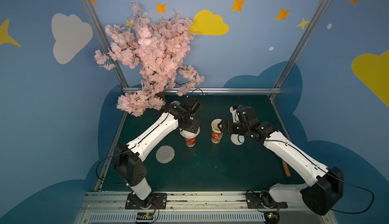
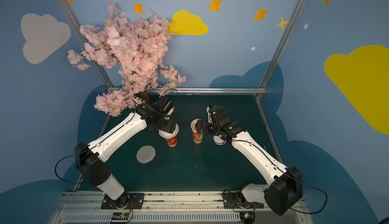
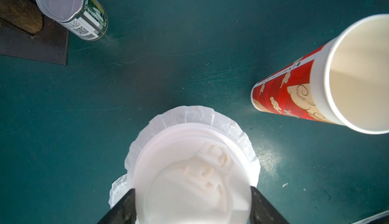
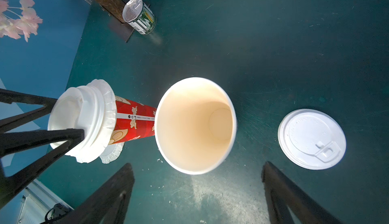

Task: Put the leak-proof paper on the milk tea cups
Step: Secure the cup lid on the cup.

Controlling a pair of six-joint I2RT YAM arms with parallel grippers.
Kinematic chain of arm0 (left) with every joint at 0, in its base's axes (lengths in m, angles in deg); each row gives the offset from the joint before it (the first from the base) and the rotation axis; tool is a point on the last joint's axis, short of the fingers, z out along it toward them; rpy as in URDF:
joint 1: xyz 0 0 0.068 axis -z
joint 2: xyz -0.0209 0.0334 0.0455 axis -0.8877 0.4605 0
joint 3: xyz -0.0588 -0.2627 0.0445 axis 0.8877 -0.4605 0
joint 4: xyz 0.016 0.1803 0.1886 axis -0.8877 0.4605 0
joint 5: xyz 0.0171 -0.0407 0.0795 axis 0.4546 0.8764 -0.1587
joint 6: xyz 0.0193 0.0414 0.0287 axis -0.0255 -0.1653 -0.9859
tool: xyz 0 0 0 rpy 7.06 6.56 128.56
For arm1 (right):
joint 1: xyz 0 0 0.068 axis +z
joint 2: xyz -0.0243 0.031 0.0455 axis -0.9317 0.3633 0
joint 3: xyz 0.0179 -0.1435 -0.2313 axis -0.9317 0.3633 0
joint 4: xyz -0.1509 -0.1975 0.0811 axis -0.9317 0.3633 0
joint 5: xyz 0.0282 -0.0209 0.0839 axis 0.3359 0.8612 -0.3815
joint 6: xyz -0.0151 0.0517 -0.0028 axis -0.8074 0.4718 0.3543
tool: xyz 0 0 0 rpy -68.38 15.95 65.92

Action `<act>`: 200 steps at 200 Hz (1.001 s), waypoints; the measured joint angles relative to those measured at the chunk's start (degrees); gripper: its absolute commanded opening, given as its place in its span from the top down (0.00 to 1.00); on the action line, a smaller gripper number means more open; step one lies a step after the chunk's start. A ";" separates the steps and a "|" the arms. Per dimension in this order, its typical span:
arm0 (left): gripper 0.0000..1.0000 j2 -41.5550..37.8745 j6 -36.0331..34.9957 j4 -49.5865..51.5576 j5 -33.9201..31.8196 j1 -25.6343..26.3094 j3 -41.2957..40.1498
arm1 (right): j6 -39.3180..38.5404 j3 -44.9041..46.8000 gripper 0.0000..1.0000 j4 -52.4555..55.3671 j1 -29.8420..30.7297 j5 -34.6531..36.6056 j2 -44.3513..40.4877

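Two red-and-white milk tea cups stand mid-table in both top views. The left cup (image 1: 191, 141) (image 2: 172, 141) carries a crinkled sheet of leak-proof paper (image 3: 189, 113) (image 4: 108, 115) over its mouth. A white lid (image 3: 189, 170) sits on that sheet. My left gripper (image 1: 189, 131) (image 3: 192, 189) is shut on this lid, one finger against each side. The right cup (image 1: 216, 135) (image 4: 193, 126) is empty and uncovered. My right gripper (image 1: 220, 128) (image 4: 197, 165) stands open beside its rim, not touching. A second sheet of paper (image 1: 165, 154) (image 2: 145, 154) lies flat to the left cup's front left.
Another white lid (image 1: 237, 139) (image 4: 311, 138) lies on the green table under my right wrist. A small tin can (image 3: 71, 8) (image 4: 139, 15) stands by the pink blossom tree (image 1: 151, 54) at the back left. A wooden stick (image 1: 286, 169) lies near the right edge.
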 measured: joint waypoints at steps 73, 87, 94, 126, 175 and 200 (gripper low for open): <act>0.22 0.57 0.00 -0.07 0.22 0.00 -0.66 | 0.02 0.00 0.05 0.00 0.00 0.00 0.00; 0.22 0.76 0.00 -0.13 0.22 0.00 -0.66 | 0.02 0.02 0.05 0.00 0.02 0.00 0.00; 0.22 0.83 0.00 -0.22 0.22 0.00 -0.66 | 0.04 0.00 0.05 0.00 0.04 0.02 0.00; 0.22 0.87 0.00 -0.33 0.22 0.00 -0.66 | 0.11 0.02 0.05 0.00 0.26 0.02 0.00; 0.22 0.76 0.11 -1.57 0.24 0.00 -1.55 | 0.17 0.02 0.05 0.00 0.28 0.02 0.00; 0.22 0.44 0.44 -2.38 0.28 0.00 -2.29 | 0.17 0.00 0.05 0.00 0.31 0.02 0.00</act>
